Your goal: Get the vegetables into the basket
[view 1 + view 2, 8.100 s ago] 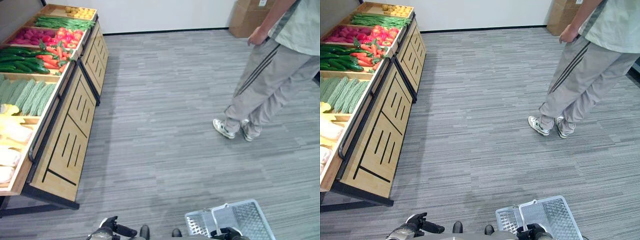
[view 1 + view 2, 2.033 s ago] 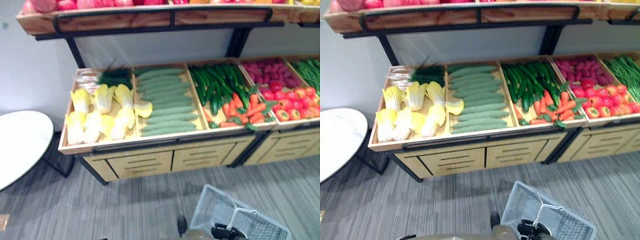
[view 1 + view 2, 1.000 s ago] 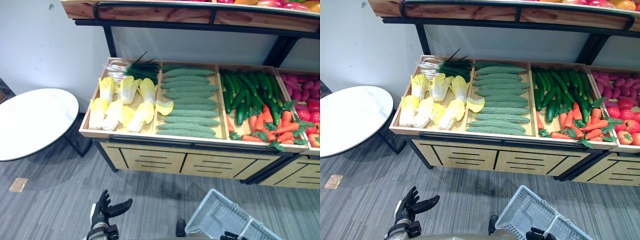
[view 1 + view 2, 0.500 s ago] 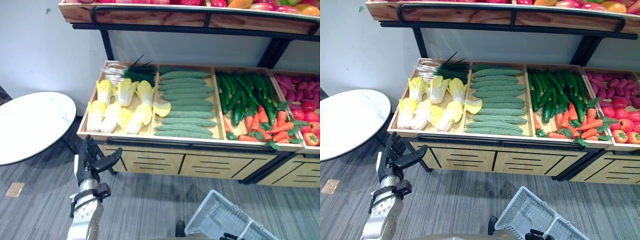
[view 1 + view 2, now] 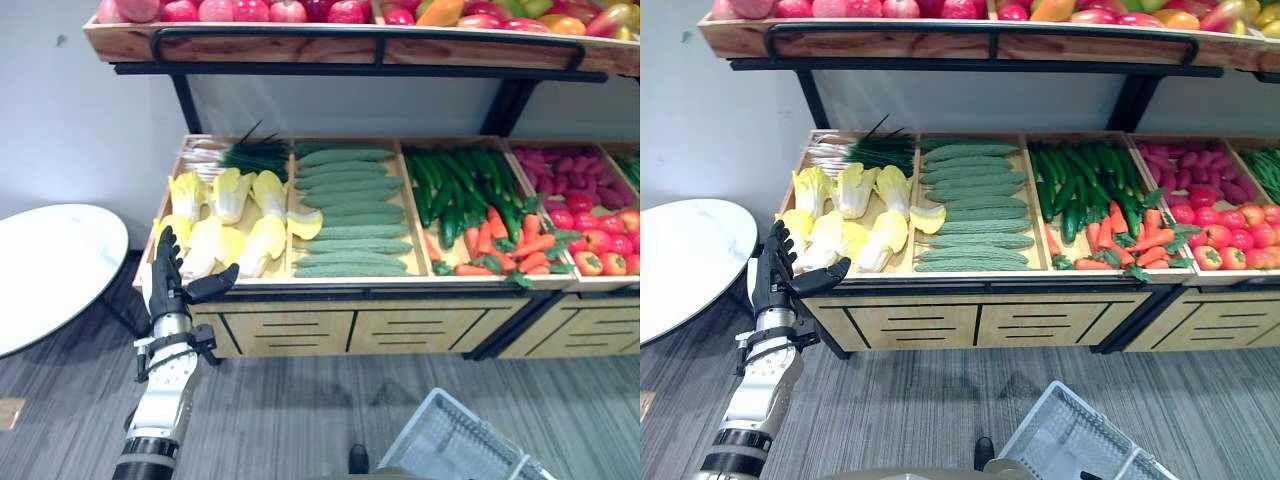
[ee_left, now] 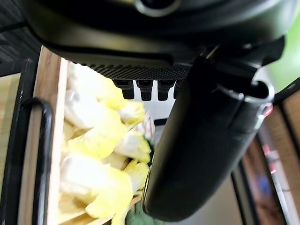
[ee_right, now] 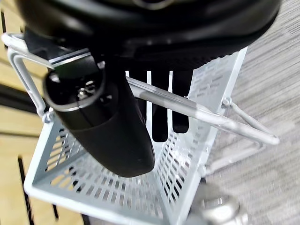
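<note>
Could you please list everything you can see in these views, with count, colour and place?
cabbages: several, yellow-white, leftmost bin
green onions: one bunch, green and white, back of that bin
ridged gourds: several, pale green, second bin
cucumbers: many, dark green, third bin
carrots: many, orange, front of third bin
round table: one, white, left of the stand
basket: one, pale grey plastic, on the right hand, handle gripped
left hand: open, raised before the cabbage bin

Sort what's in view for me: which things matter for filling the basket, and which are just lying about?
For the job:
- basket, on the right hand's fingers by its handle
- cabbages, nearest the open left hand
- cucumbers
- carrots
- scallions
- tomatoes

Lying about:
- round white table
- upper shelf of fruit
</note>
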Motion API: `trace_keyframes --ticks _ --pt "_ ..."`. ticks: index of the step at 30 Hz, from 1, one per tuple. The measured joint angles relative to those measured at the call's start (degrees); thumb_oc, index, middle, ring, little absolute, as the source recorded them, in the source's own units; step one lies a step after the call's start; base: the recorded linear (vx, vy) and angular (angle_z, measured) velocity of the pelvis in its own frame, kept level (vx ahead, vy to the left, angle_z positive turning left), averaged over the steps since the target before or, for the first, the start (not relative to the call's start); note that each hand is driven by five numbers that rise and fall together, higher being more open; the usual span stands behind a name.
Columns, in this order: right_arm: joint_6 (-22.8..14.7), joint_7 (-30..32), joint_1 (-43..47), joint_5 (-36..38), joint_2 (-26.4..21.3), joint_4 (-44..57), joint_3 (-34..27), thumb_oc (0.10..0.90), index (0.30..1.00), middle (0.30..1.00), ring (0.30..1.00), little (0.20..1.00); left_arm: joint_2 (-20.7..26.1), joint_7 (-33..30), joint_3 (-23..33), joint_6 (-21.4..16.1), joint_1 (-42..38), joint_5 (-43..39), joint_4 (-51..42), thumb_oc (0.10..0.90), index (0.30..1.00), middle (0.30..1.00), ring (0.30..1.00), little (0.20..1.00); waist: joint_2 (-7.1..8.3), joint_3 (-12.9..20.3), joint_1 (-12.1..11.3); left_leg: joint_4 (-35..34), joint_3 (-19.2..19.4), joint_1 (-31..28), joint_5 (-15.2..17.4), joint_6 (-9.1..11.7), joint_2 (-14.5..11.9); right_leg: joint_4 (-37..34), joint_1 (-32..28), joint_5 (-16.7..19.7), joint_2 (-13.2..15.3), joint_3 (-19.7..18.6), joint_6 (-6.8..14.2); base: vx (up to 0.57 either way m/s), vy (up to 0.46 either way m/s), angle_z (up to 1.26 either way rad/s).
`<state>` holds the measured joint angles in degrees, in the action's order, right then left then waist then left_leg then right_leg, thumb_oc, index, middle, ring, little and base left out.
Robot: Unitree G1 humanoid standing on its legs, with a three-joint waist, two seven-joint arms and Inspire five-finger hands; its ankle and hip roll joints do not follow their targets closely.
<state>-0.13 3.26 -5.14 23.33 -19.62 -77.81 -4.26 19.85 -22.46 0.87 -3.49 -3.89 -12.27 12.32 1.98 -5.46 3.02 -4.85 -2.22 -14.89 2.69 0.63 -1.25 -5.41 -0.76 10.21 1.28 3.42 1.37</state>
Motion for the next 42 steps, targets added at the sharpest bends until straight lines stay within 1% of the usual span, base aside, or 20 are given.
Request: trace_keyframes --ticks 3,5,7,8,10,12,15,17,18,19,22,26,28,31,33,34,35,37,39,42 --pt "0.39 0.03 -0.84 -0.04 -1.07 -0.25 0.00 0.400 0.300 0.300 0.300 0.300 0.95 0.11 -1.86 0.56 -2.56 0.18 4.89 0.900 1.000 1.000 1.000 1.000 0.21 0.13 0.87 -0.23 0.17 -0.01 0.02 -0.01 0.07 0.00 0.15 0.02 -0.05 -0.23 0.02 0.01 0.007 -0.04" --pt "0.54 0.01 -0.98 -0.05 -1.33 -0.20 0.04 0.400 0.300 0.300 0.300 0.300 2.12 -0.12 -2.41 2.24 -7.12 0.22 13.54 0.900 1.000 1.000 1.000 1.000 0.49 0.15 1.61 -0.42 0.85 0.39 0.02 -0.02 0.06 0.00 0.88 0.10 -0.11 -0.69 0.12 0.03 0.009 -0.12" --pt "0.70 0.02 -0.75 -0.10 -1.44 -0.25 0.05 0.400 0.300 0.300 0.300 0.300 2.62 -0.11 -2.73 2.82 -9.49 0.18 18.97 0.900 1.000 1.000 1.000 1.000 0.52 0.13 2.25 -0.44 1.19 0.61 0.05 -0.05 0.07 0.00 1.22 0.16 -0.19 -1.03 0.11 0.04 0.007 -0.12" --pt "0.71 0.00 -0.65 -0.11 -1.43 -0.15 0.17 0.400 0.300 0.300 0.300 0.300 2.98 -0.17 -2.84 3.33 -10.05 -0.07 20.27 0.900 1.000 1.000 1.000 1.000 0.64 0.16 2.93 -0.47 1.40 0.82 0.12 -0.04 0.12 0.00 1.60 0.17 -0.28 -1.28 0.12 0.03 0.007 -0.11" --pt "1.01 -0.10 -0.46 -0.36 -1.41 -0.14 0.76 0.400 0.300 0.300 0.300 0.300 3.56 -0.18 -3.77 3.95 -12.88 -0.40 24.76 0.900 1.000 1.000 1.000 1.000 0.76 0.17 3.07 -0.44 1.89 1.79 0.08 -0.09 0.18 0.00 2.68 0.39 -0.31 -1.72 0.14 0.02 0.004 -0.12" --pt "1.10 -0.14 -0.37 -0.46 -1.41 -0.15 0.90 0.400 0.300 0.300 0.300 0.300 3.68 -0.24 -4.11 3.82 -13.61 -1.43 25.91 0.900 1.000 1.000 1.000 1.000 0.85 0.14 3.74 -0.42 2.13 2.07 0.12 -0.07 0.18 0.00 3.08 0.54 -0.40 -1.98 0.04 0.02 0.008 -0.08" --pt "1.06 -0.25 0.33 -0.48 -1.41 0.13 2.51 0.400 0.300 0.300 0.300 0.300 5.53 -1.28 -8.16 4.44 -19.42 -2.37 33.95 0.900 1.000 1.000 1.000 1.000 1.03 0.15 4.11 -0.29 3.15 3.14 0.21 -0.16 0.42 0.00 4.54 0.95 -0.47 -2.99 0.06 0.02 0.009 -0.18" --pt "0.95 -0.33 0.56 -0.50 -1.39 0.23 3.46 0.400 0.300 0.300 0.300 0.300 7.19 -0.80 -9.04 4.09 -21.96 -2.41 36.50 0.900 1.000 1.000 1.000 1.000 1.24 0.11 4.84 -0.49 3.60 3.54 0.28 -0.16 0.53 0.01 5.11 1.01 -0.63 -3.50 0.12 0.04 -0.002 -0.17" --pt "0.62 -0.56 1.23 -0.51 -1.05 1.26 5.81 0.400 0.300 0.300 0.300 0.300 9.95 0.11 -12.75 4.60 -28.44 -2.54 46.94 0.900 1.000 1.000 1.000 1.000 2.16 0.60 5.51 -0.46 4.42 4.71 0.23 -0.19 0.58 0.01 6.71 1.19 -0.69 -4.19 0.36 0.04 -0.001 -0.22" --pt "0.42 -0.71 1.63 -0.53 -0.80 1.63 5.90 0.400 0.300 0.300 0.300 0.300 10.81 0.09 -12.48 4.96 -30.00 -2.63 48.96 0.900 1.000 1.000 1.000 1.000 2.60 0.83 6.01 -0.37 4.82 5.45 0.18 -0.19 0.63 0.01 7.64 1.24 -0.69 -4.51 0.44 0.04 0.001 -0.26" --pt "-0.56 -0.74 1.91 -0.54 -0.30 2.03 6.41 0.400 0.300 0.300 0.300 0.300 12.37 0.10 -13.17 5.47 -32.16 -2.92 49.50 0.900 1.000 1.000 1.000 1.000 3.67 0.86 6.66 -0.22 5.70 6.65 0.11 -0.10 0.70 0.08 9.14 1.84 -0.94 -5.11 0.21 0.02 0.005 -0.16" --pt "-0.53 -0.93 2.45 -1.01 -0.20 3.01 9.88 0.400 0.300 0.300 0.300 0.300 12.41 0.77 -15.43 5.43 -35.26 -2.82 52.99 0.900 1.000 1.000 1.000 1.000 4.08 0.99 8.14 -0.22 6.96 7.94 0.75 -0.21 0.79 0.36 10.97 2.88 -1.40 -6.56 -0.65 -0.03 0.012 -0.19" --pt "-0.63 -1.08 2.70 -1.01 -0.16 4.41 11.58 0.400 0.300 0.300 0.300 0.300 13.51 0.74 -17.28 5.66 -40.35 -2.66 59.45 0.900 1.000 1.000 1.000 1.000 4.38 0.95 8.59 -0.20 7.81 10.51 0.54 -0.55 1.62 0.37 13.86 3.75 -0.89 -7.57 -0.12 -0.04 0.015 -0.21" --pt "-1.31 -1.16 3.11 -1.02 0.06 5.51 12.42 0.400 0.300 0.300 0.300 0.300 16.91 1.24 -17.53 5.88 -40.76 -2.11 61.12 0.900 1.000 1.000 1.000 1.000 4.36 0.91 9.50 -0.13 9.47 11.65 0.42 -0.74 2.29 0.36 15.71 4.40 -0.75 -9.26 0.15 0.00 0.010 -0.27" --pt "-1.21 -1.73 2.87 -1.02 0.32 5.62 12.44 0.400 0.300 0.300 0.300 0.300 17.48 2.90 -17.70 5.78 -40.82 -1.53 61.63 0.900 1.000 1.000 1.000 1.000 4.36 0.89 9.54 -0.15 9.78 11.54 0.36 -0.79 2.34 0.32 15.79 3.42 -0.71 -9.24 0.87 0.00 0.006 -0.08" --pt "-1.14 -1.83 2.89 -1.02 0.50 5.61 12.44 0.400 0.300 0.300 0.300 0.300 17.50 3.16 -17.74 5.73 -40.93 -1.14 61.69 0.471 0.399 0.399 0.399 0.399 4.35 0.89 9.45 -0.14 9.78 11.52 0.33 -0.77 2.32 0.33 15.84 3.34 -0.73 -9.23 0.76 -0.03 0.026 0.00" --pt "-1.14 -1.86 2.94 -1.00 0.53 5.70 12.49 0.400 0.300 0.300 0.300 0.300 17.56 3.51 -18.28 5.76 -41.17 -1.08 61.86 0.400 0.300 0.300 0.300 0.300 4.30 0.86 9.45 -0.13 9.78 11.55 0.34 -0.77 2.31 0.33 15.86 3.34 -0.76 -9.21 0.75 -0.05 0.030 -0.01" --pt "-1.28 -1.89 3.23 -1.00 0.48 6.71 12.51 0.400 0.300 0.300 0.300 0.300 18.52 4.81 -21.20 6.12 -44.27 0.53 65.30 0.400 0.300 0.300 0.300 0.300 4.24 0.78 9.53 -0.12 9.98 12.59 0.27 -0.86 2.55 0.34 16.95 3.85 -0.65 -9.54 0.82 -0.04 0.009 -0.05" --pt "-1.50 -1.83 3.95 -1.00 0.48 6.69 12.49 0.400 0.300 0.300 0.300 0.300 19.86 5.07 -21.08 6.51 -45.09 0.56 65.27 0.400 0.300 0.300 0.300 0.300 4.05 0.61 9.57 -0.17 10.18 13.10 0.25 -0.89 2.55 0.35 17.54 4.49 -0.71 -9.67 0.22 0.01 0.006 -0.05" --pt "-1.77 -1.85 4.21 -1.01 0.46 6.64 12.46 0.400 0.300 0.300 0.300 0.300 19.89 5.01 -20.99 6.48 -45.08 1.12 64.78 0.400 0.300 0.300 0.300 0.300 3.85 0.45 9.19 -0.20 10.19 13.02 0.36 -0.78 2.36 0.36 17.51 4.49 -0.85 -9.55 0.22 0.02 0.011 -0.01"
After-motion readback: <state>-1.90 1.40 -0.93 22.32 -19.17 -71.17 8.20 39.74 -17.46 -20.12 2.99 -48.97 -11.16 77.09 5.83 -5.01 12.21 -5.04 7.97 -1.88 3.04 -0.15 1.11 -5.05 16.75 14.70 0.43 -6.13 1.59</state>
